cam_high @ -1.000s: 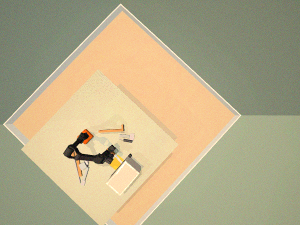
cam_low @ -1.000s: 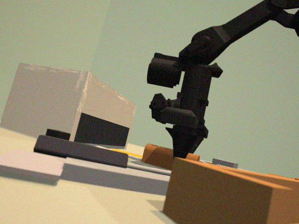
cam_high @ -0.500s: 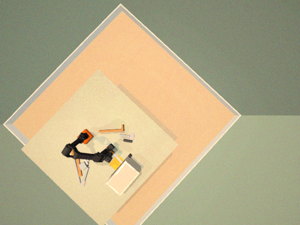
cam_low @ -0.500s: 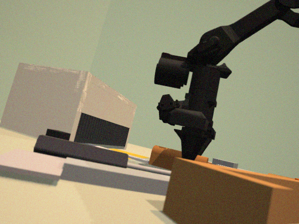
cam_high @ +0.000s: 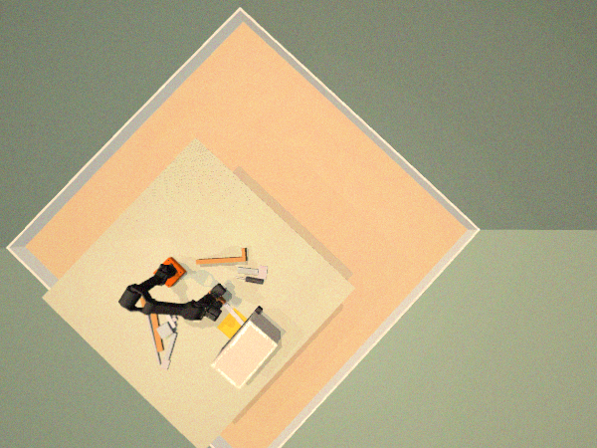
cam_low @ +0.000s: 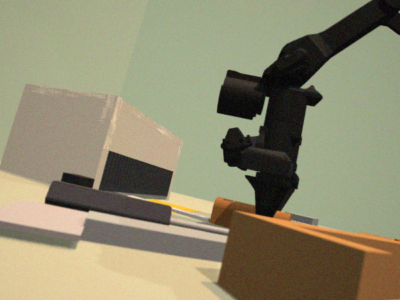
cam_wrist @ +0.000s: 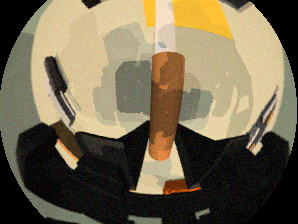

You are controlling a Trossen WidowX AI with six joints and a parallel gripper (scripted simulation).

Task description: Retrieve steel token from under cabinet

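My gripper is shut on the brown round handle of a rake-like tool. It stands low over the table in front of the cabinet. The tool's pale flat shaft runs from the handle across the yellow marked area toward the cabinet's dark vent slots. The steel token does not show in any view.
An orange L-shaped tool and a pale tool with a dark bar lie behind the gripper. More orange and pale sticks lie under the arm by the robot base.
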